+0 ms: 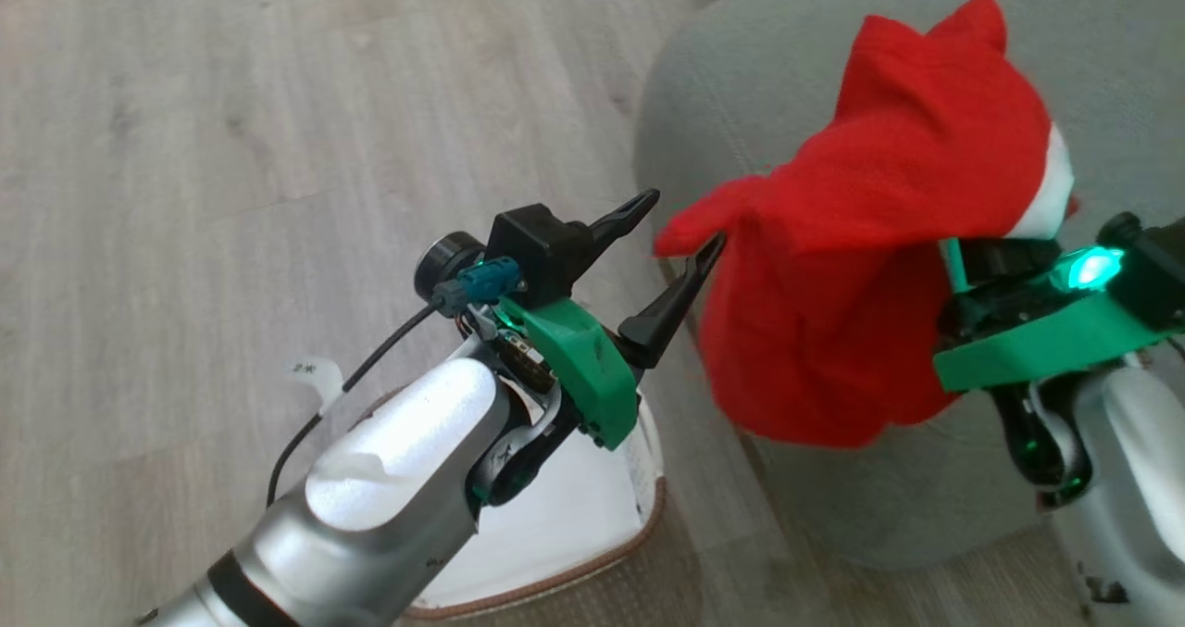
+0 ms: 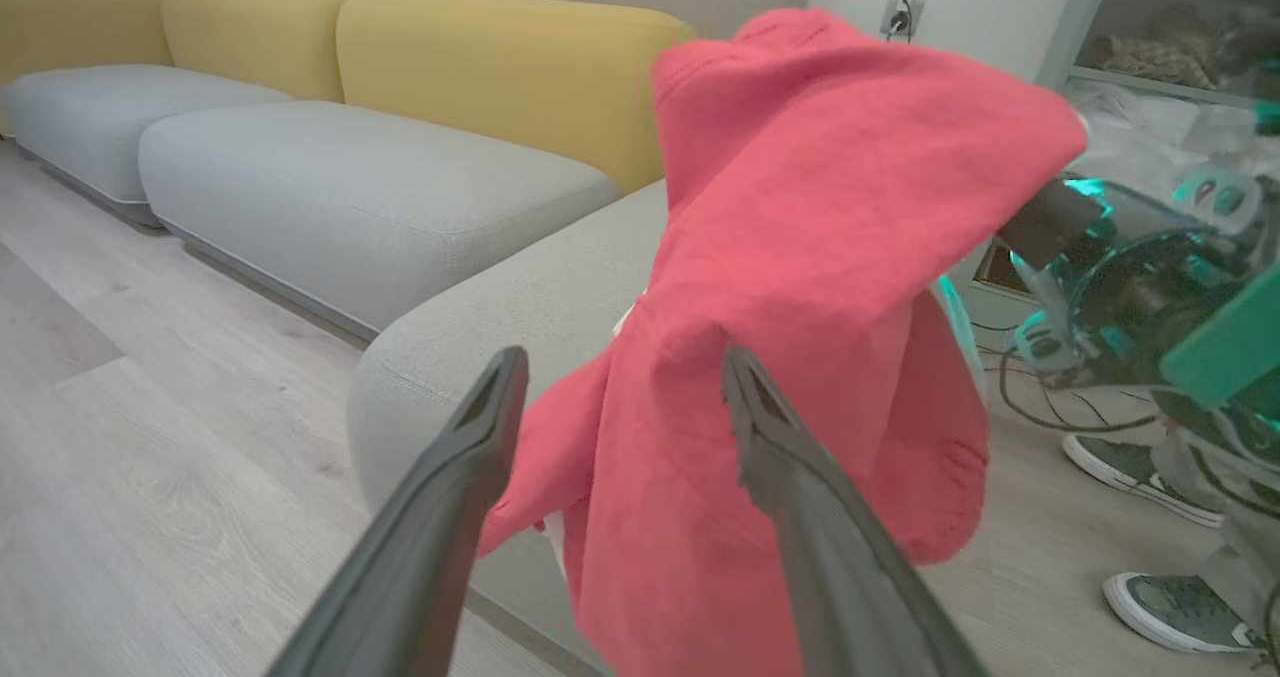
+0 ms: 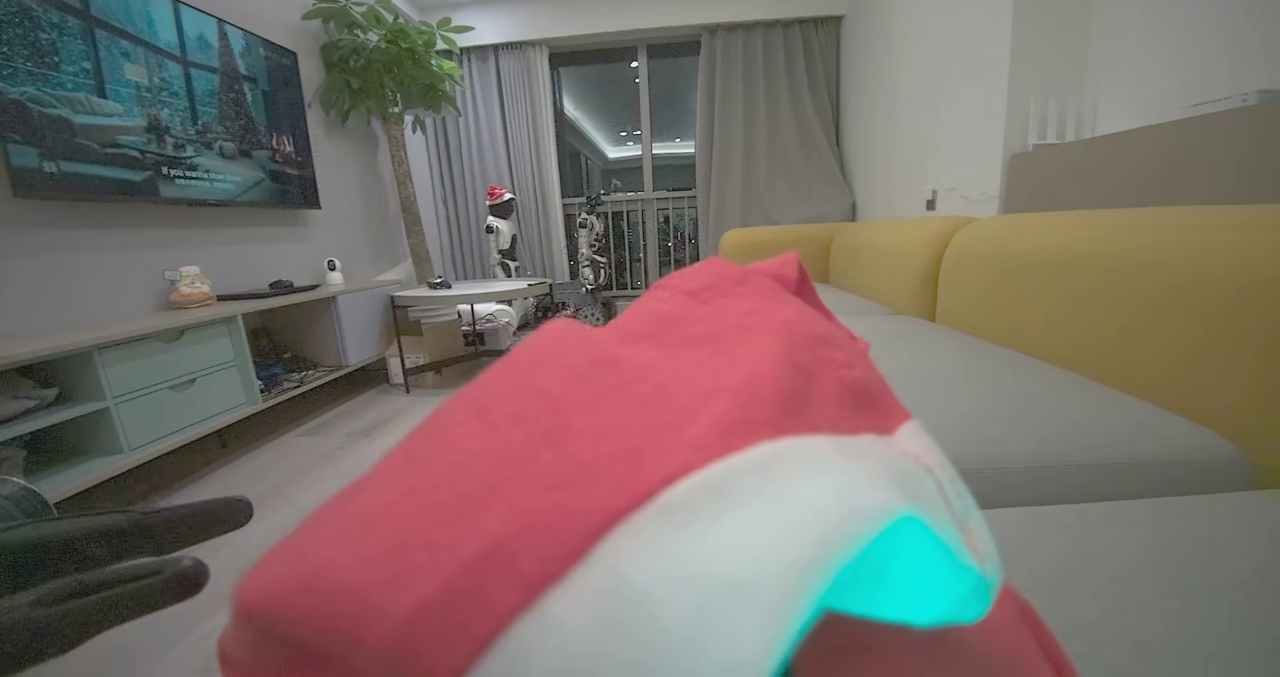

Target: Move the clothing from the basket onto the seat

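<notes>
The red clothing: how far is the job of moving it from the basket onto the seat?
Done: the clothing is out of the basket, whose visible inside looks empty. In hand: it hangs from the right end effector above the edge of the seat; the left end effector is open next to it. Left: lower it onto the seat and release.

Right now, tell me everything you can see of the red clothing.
The clothing is soft bright-red fabric with a white trim band at one end, bunched and creased. It hangs draped over the right gripper, whose fingers it hides, above the front corner of the grey seat. One corner reaches between the fingers of the open left gripper, unpinched.
</notes>
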